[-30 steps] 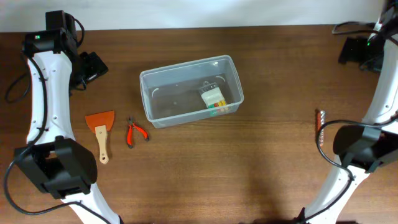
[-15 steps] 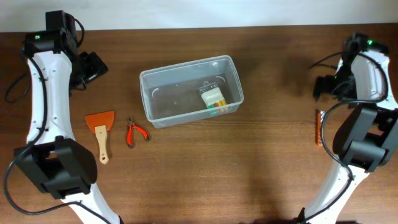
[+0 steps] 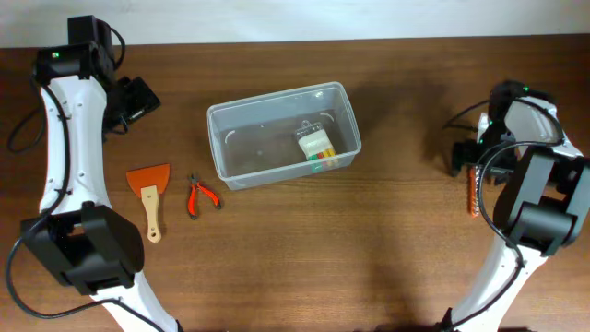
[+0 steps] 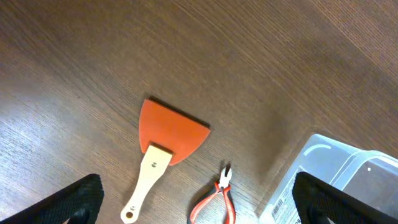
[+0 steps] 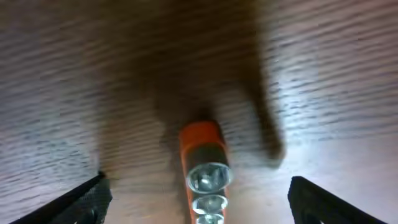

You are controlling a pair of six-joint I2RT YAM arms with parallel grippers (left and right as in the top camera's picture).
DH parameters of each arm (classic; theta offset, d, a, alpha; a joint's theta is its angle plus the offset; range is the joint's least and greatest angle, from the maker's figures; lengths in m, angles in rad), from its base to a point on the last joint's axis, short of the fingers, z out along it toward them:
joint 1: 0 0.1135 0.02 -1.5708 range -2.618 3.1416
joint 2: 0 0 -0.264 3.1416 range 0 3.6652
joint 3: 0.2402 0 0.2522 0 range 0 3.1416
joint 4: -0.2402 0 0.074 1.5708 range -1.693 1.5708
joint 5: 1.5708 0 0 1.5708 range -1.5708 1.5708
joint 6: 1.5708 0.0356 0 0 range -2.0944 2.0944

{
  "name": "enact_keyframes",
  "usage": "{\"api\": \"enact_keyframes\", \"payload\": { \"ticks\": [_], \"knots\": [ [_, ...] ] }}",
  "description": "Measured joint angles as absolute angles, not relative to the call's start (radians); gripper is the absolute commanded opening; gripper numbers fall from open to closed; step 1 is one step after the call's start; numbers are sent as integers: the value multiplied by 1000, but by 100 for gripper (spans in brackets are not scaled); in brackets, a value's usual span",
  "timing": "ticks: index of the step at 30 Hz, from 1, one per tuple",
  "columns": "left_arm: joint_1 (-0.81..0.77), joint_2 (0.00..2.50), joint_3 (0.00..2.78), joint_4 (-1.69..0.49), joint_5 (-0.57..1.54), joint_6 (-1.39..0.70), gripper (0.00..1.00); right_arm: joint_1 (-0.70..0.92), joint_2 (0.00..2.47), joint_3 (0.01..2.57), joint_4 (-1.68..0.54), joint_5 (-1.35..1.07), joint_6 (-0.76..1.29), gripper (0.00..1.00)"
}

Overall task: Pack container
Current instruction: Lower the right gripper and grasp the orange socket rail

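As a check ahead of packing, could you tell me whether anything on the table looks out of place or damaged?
Nothing stands out. The container stands upright, turned slightly askew on the table, with one small pack inside. The scraper, pliers and orange tool lie flat, with no visible damage.

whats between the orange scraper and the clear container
The small red-handled pliers lie between the scraper and the container, touching neither. The overhead view shows it; the left wrist view agrees.
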State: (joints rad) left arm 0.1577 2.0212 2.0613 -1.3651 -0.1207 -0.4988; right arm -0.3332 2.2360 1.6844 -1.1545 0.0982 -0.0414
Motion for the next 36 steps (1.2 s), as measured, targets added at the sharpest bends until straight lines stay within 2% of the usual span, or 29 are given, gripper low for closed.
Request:
{"api": "enact_keyframes", "payload": {
  "ticks": [4,10,17,28,36],
  "knots": [
    [158,2021,2061,-1365,-121,-499,99,-333,2191,1607,-1094,86,-44,91],
    [158,2021,2061,-1365,-121,-499,99,-333,2153,1542,-1037,67,-43,79],
    [158,2021,2061,-1365,-121,-499,99,-333,2136,1504,-1034,49,-11,76],
    [158,2021,2061,-1365,-121,-499,99,-341,2109,1470,-1010,43,-39,77],
    [158,2021,2061,-1365,-121,-499,99,-405,1996,1381,-997,59,-81,81]
  ]
}}
